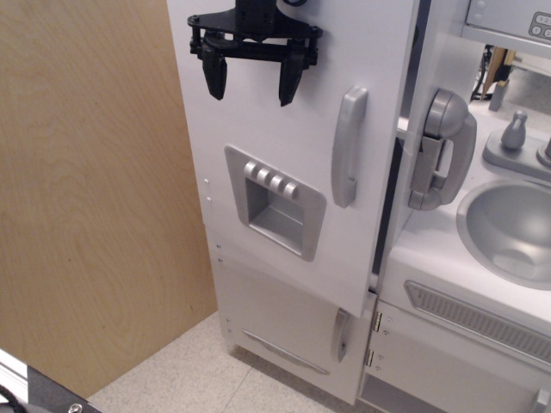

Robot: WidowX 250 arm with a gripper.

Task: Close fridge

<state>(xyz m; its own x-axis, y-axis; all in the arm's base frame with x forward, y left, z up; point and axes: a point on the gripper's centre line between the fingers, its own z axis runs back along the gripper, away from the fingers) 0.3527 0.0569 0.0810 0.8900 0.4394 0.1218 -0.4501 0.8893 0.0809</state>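
On the far left stands a big wooden board (95,189), and right beside it is the white fridge (258,284). Up high on the fridge door (379,103) hangs the black pincer (253,79). Its two fingers are spread apart and they pinch nothing. They point down, just in front of the flat white door, and I cannot tell if they touch it.

Below the pincer is the grey box with four little buttons (274,205). Next to it, more to the right, is the long grey handle (348,146). Past the handle a thin dark gap (385,206) shows beside the door's edge. So I think the door is almost shut, but not all the way.

To do this step well, the pincer should push flat on the door, out near the handle side, because that side swings easiest. The push should be slow and straight toward the gap. It should stop when the gap is gone, so the toy fridge does not tip or slide.

Further right are a grey toy phone (441,148) and a round grey sink (510,225). The pincer should stay away from those.
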